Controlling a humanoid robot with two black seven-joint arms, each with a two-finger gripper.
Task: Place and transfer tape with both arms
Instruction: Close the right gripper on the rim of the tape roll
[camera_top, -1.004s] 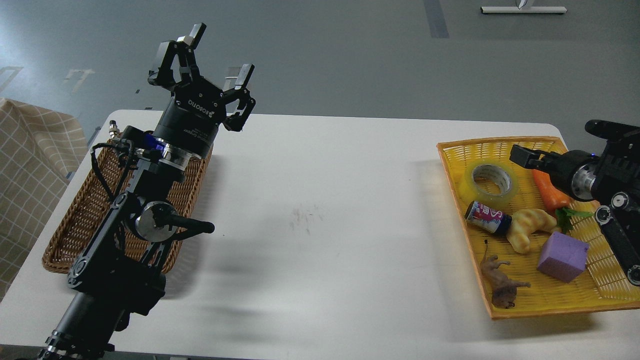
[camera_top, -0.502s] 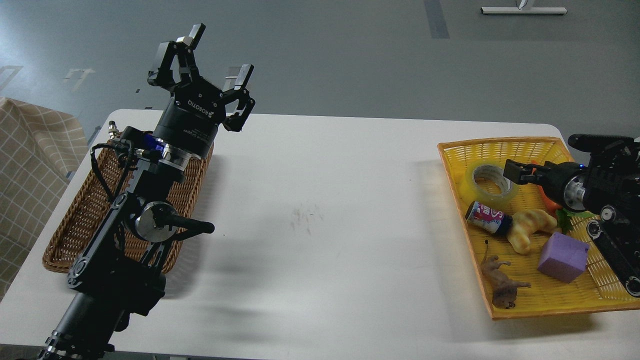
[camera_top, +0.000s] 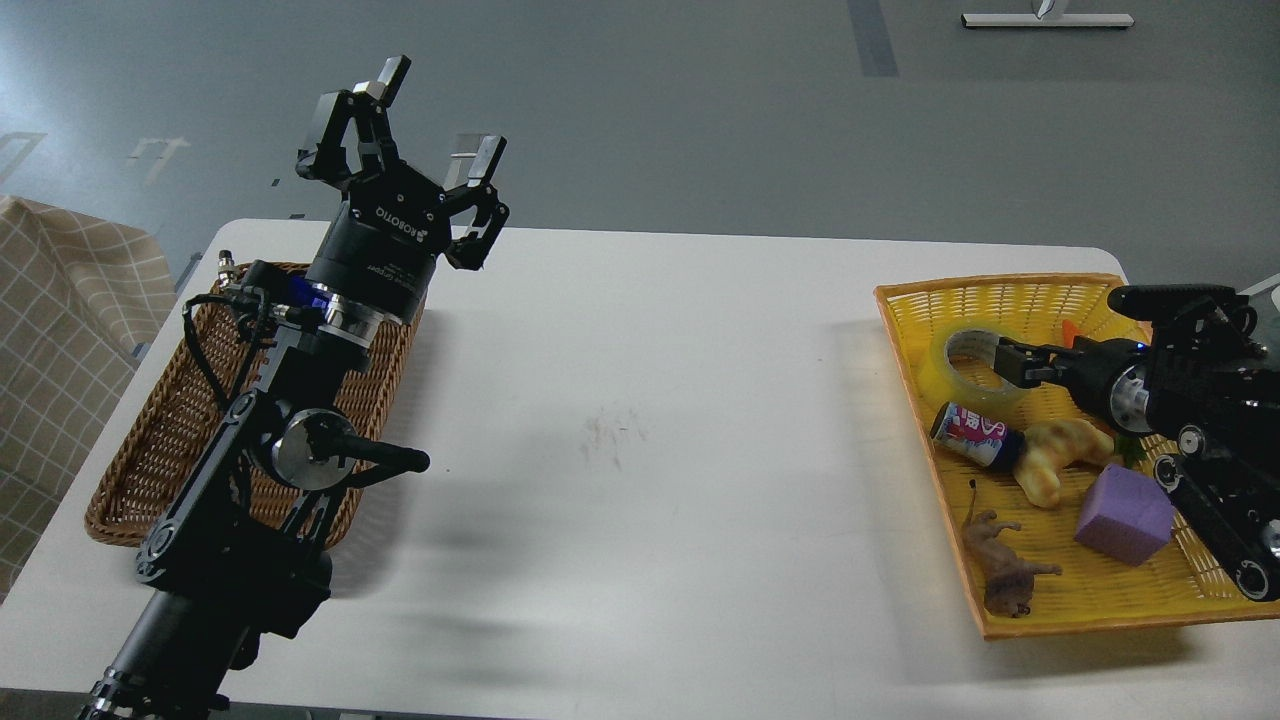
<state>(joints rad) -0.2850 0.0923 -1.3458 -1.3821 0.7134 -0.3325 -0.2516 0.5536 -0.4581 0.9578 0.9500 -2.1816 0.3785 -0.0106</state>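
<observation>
My right gripper (camera_top: 1003, 357) is reaching into the tape (camera_top: 975, 362) in the yellow basket (camera_top: 1000, 292); I cannot tell its spread. My left gripper (camera_top: 432, 120) is hovering wide open.

Translucent yellow tape roll (camera_top: 968, 362), pale inner core, lying flat in yellow basket (camera_top: 1000, 291), far-left corner
</observation>
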